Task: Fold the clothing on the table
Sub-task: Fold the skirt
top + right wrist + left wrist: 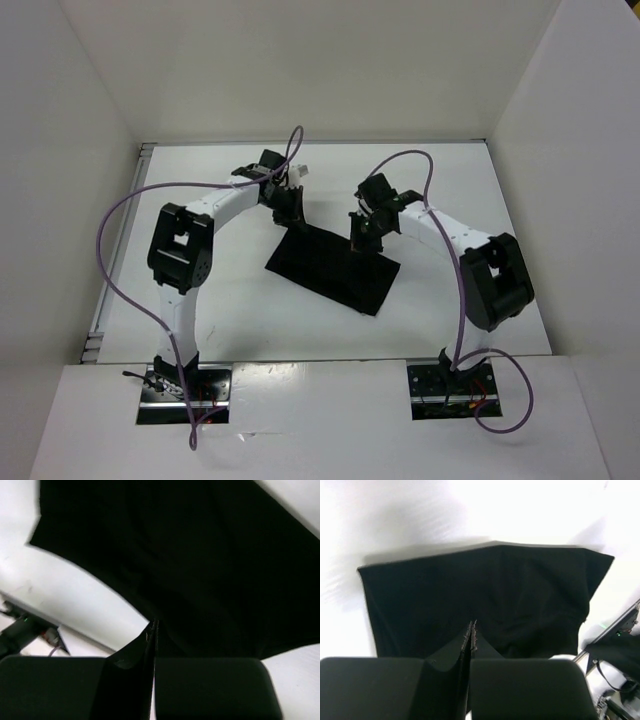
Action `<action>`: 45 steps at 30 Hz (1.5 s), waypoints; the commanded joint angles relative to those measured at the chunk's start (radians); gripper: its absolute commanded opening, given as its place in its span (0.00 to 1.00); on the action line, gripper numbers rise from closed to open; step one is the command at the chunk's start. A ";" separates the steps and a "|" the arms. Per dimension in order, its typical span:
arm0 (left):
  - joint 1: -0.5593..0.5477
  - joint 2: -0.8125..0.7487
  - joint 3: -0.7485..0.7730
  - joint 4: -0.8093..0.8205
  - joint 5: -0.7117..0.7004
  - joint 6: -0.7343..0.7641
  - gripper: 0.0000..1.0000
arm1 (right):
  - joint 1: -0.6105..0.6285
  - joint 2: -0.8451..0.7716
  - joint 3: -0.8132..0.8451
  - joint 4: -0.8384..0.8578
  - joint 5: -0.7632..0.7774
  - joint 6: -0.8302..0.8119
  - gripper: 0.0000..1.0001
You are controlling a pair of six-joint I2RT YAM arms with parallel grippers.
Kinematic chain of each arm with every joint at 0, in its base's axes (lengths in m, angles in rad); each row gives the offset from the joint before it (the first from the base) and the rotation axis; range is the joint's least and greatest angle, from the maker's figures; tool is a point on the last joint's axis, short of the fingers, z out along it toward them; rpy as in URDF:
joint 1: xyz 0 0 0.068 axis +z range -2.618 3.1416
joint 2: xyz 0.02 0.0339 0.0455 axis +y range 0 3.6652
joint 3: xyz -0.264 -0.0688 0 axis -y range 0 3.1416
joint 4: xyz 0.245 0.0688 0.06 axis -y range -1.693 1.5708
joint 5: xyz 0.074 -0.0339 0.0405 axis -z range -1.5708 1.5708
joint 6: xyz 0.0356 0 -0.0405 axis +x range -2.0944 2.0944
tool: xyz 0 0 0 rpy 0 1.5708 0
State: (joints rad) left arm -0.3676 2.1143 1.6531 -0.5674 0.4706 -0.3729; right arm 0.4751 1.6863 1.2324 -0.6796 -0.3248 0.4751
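At the left of the top view, the left arm [180, 250] is seen arched up from its base at the near edge of the worktop [230, 310], with a purple cable [108, 250] looped beside it. The left tool [288, 208] is pointed down at the far left corner of the clothing [335, 265]. In the left wrist view, the left tool [471, 629] is shown with its jaws pressed fully together and its tips over the black clothing [485, 595]. Whether any fabric is pinched between them cannot be told. The glossy white worktop [420, 515] is seen beyond the cloth's far edge.

The clothing is laid near the middle of the worktop, between the two arms. It appears as a plain black, roughly rectangular piece, set at a slant, with its near corner turned toward the right arm's base.

To the right, the right tool [362, 232] is placed at the far right edge of the clothing. In the right wrist view, the right tool [152, 626] is likewise seen tightly closed, with the clothing [200, 565] filling most of the picture and a strip of worktop [85, 600] at the left. A hold on the fabric cannot be confirmed there either. The right arm [495, 280] is bent back toward its base at the lower right.
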 commanded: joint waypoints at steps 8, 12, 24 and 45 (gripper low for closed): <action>-0.004 -0.053 -0.236 0.066 -0.121 -0.044 0.00 | -0.012 0.059 -0.099 -0.057 0.214 0.092 0.00; -0.004 -0.053 -0.265 0.066 -0.155 -0.064 0.00 | -0.062 0.124 -0.108 -0.045 0.225 0.093 0.00; -0.013 -0.005 -0.230 0.043 -0.165 -0.073 0.00 | -0.236 0.437 0.336 -0.058 0.239 -0.071 0.00; -0.025 -0.229 -0.176 -0.048 0.009 -0.003 0.03 | -0.113 -0.043 0.079 -0.106 0.158 -0.113 0.20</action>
State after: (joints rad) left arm -0.3748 1.9938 1.5352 -0.6014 0.3759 -0.4011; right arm 0.3084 1.6608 1.3785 -0.7574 -0.1287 0.3290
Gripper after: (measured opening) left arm 0.031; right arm 0.228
